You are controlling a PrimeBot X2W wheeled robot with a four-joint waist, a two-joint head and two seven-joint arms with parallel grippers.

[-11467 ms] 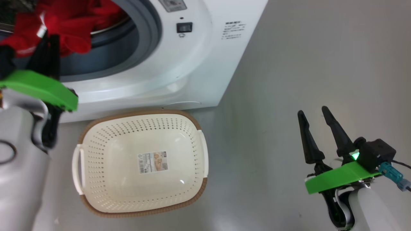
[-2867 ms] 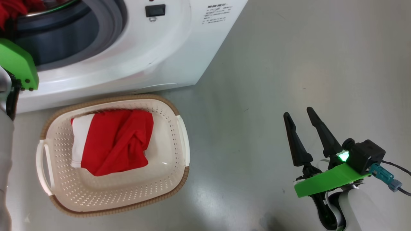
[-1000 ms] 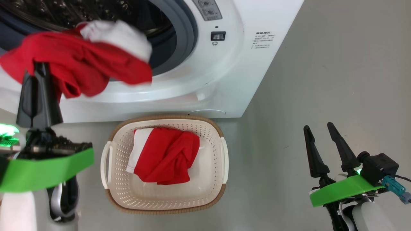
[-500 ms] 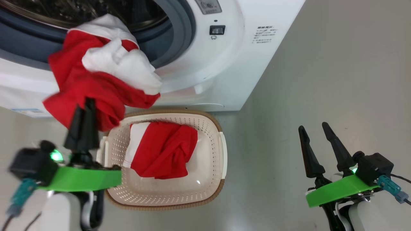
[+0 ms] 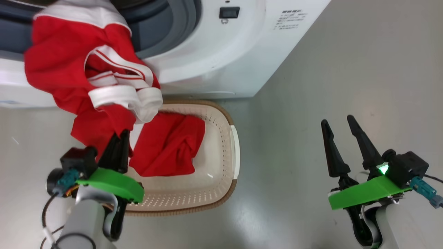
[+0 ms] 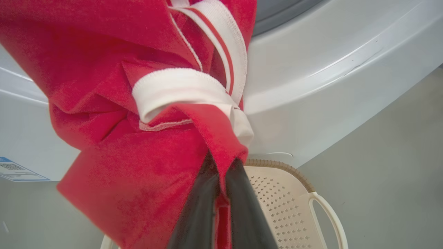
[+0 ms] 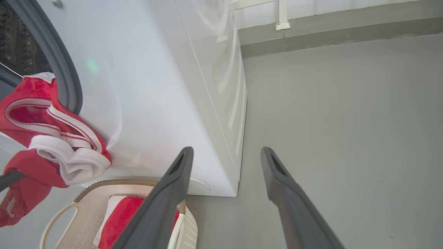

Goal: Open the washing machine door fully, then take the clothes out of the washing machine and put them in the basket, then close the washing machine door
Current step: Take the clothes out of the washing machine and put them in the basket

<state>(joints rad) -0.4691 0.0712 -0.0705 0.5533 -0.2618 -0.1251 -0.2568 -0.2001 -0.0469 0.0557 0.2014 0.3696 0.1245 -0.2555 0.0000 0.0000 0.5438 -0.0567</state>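
Observation:
My left gripper [image 5: 119, 136] is shut on a red garment with white stripes [image 5: 62, 62], one of the clothes. It hangs bunched in front of the washing machine [image 5: 225, 52] and over the far-left part of the basket [image 5: 233, 148]. In the left wrist view the fingers [image 6: 195, 207] pinch a red fold [image 6: 138, 103]. A second red garment [image 5: 169, 145] lies inside the basket. My right gripper [image 5: 336, 119] stands open and empty over the floor to the right, as in its own view [image 7: 226, 150]. The washing machine door is out of view.
The machine's grey seal [image 5: 180, 20] rims the open drum mouth. Bare grey floor [image 5: 346, 69] spreads right of the machine to a wall base [image 7: 328, 31]. A blue label [image 6: 17, 171] sits low on the machine's front. The basket [image 7: 86, 214] stands against the machine's foot.
My left gripper has carried the red garment down and away from the drum mouth, over the basket's left side. The head camera has shifted. The right gripper has stayed open.

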